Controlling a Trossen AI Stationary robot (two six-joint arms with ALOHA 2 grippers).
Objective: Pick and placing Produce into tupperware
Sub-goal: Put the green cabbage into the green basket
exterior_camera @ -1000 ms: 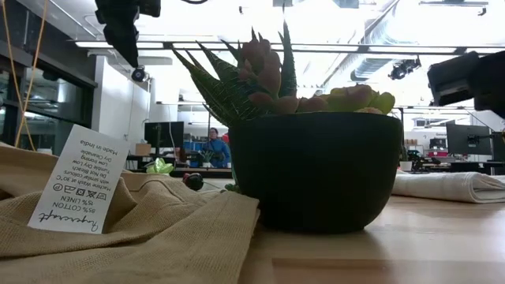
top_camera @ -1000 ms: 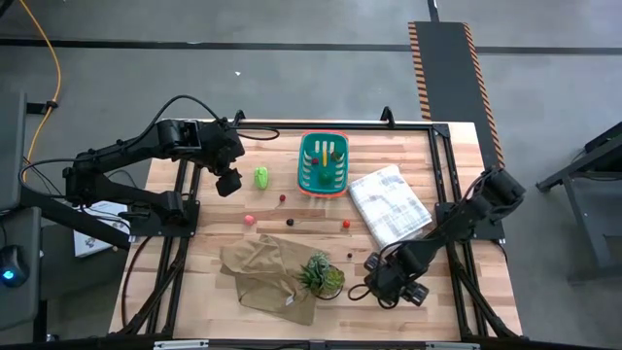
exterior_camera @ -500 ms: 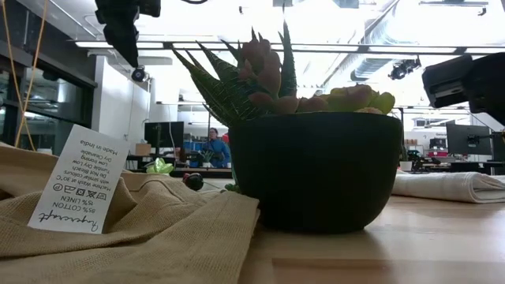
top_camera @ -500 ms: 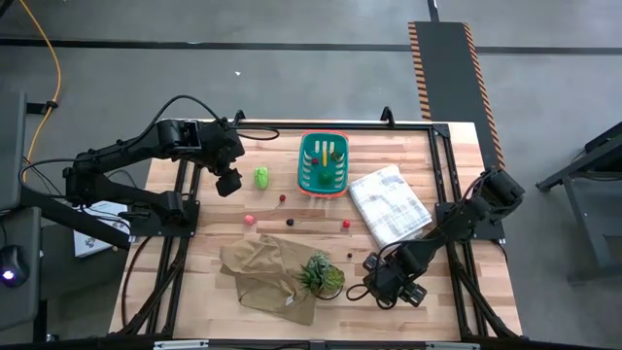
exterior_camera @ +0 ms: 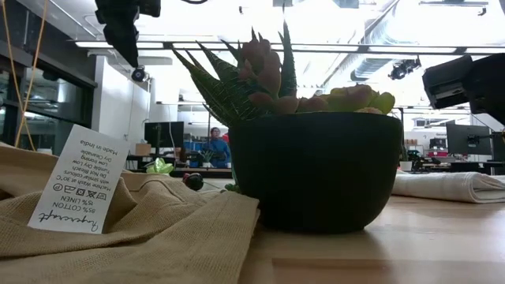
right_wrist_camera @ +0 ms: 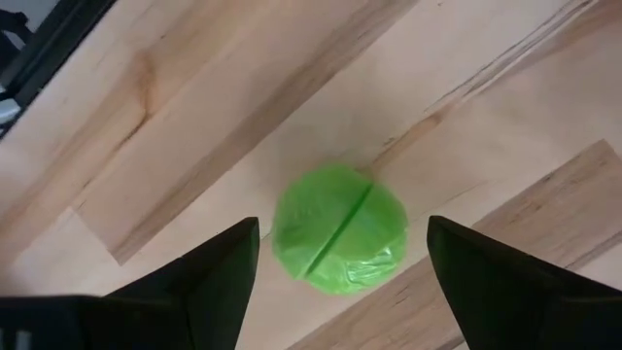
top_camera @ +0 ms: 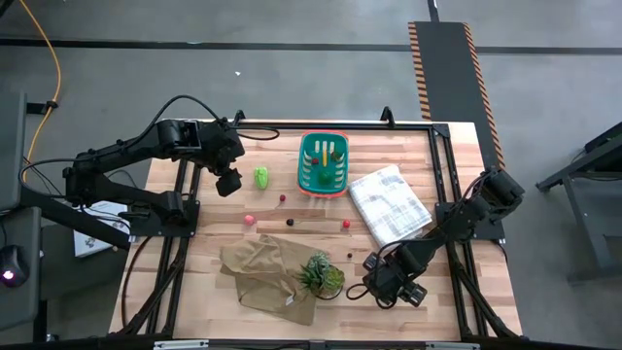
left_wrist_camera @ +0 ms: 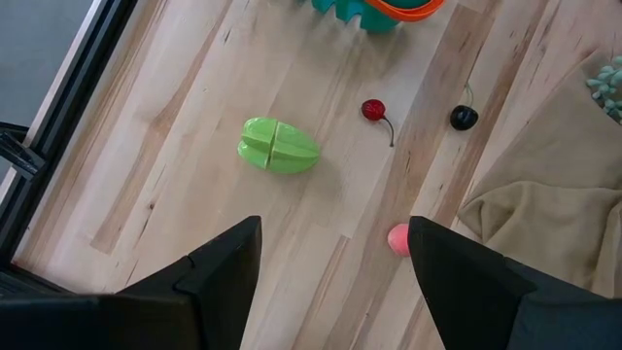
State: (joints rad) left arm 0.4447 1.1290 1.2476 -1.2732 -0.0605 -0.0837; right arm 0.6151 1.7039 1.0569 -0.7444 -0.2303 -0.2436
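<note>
The teal tupperware [top_camera: 324,163] stands at the table's far middle with a few produce pieces inside. A light green piece [left_wrist_camera: 279,146] lies left of it, just ahead of my open left gripper [left_wrist_camera: 333,226], which hangs above the table [top_camera: 228,183]. A red ball [left_wrist_camera: 373,110], a dark ball [left_wrist_camera: 464,118] and a pink piece [left_wrist_camera: 398,238] lie loose nearby. At the near right, my right gripper [top_camera: 379,284] is open and points down over a round light green piece [right_wrist_camera: 340,228]. Its fingers stand on either side of that piece without touching it.
A folded white checked cloth [top_camera: 389,202] lies right of the tupperware. A tan cloth [top_camera: 264,274] and a potted spiky plant [top_camera: 319,275] sit at the near middle, just left of my right gripper. Another small red ball lies mid-table.
</note>
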